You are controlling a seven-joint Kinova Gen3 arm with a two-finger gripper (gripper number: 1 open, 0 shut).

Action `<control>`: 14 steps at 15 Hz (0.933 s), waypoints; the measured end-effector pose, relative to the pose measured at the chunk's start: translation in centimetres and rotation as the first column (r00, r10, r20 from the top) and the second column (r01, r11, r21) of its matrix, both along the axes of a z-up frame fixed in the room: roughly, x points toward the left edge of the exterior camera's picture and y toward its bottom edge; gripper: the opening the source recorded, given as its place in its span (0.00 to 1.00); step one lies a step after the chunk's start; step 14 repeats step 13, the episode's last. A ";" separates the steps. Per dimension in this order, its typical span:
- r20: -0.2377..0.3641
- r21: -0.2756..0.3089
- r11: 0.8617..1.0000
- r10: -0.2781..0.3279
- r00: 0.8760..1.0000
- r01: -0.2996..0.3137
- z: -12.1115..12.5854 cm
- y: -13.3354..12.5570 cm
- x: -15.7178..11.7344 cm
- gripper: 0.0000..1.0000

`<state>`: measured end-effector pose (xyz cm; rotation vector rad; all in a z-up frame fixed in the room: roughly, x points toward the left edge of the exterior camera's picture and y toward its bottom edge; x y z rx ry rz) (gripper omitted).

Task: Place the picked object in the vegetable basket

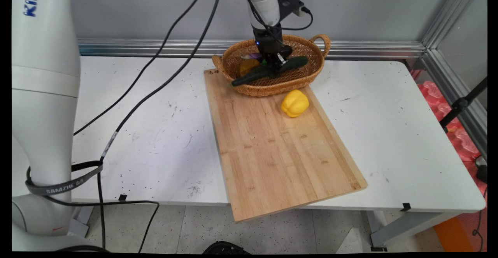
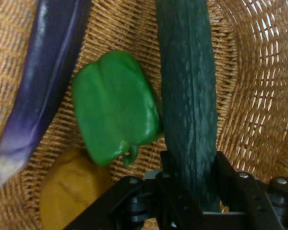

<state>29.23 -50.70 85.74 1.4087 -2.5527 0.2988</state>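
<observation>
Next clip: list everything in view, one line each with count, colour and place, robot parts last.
cucumber: 1, dark green, held between the gripper's fingers over the basket, one end past the rim
green pepper: 1, green, in the basket beside the cucumber
eggplant: 1, purple, in the basket
yellowish round item: 1, in the basket, kind unclear
basket: 1, tan wicker, two handles, on the board's far end
yellow pepper: 1, on the board, just in front of the basket
cutting board: 1, light wood, on the table, near end overhanging
table: 1, white
gripper: 1, black, shut on the cucumber
</observation>
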 end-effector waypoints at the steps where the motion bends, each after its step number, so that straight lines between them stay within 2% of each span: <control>1: 0.000 0.004 1.000 -0.003 1.000 0.003 -0.3 -0.3 -0.2 0.00; 5: -0.004 0.010 1.000 -0.016 1.000 0.016 -0.8 -1.1 -0.7 0.00; 6: -0.006 0.009 1.000 -0.020 1.000 0.021 -0.9 -1.3 -0.8 1.00; 14: -0.017 -0.011 0.998 -0.057 0.998 0.057 -0.3 -2.0 -1.1 1.00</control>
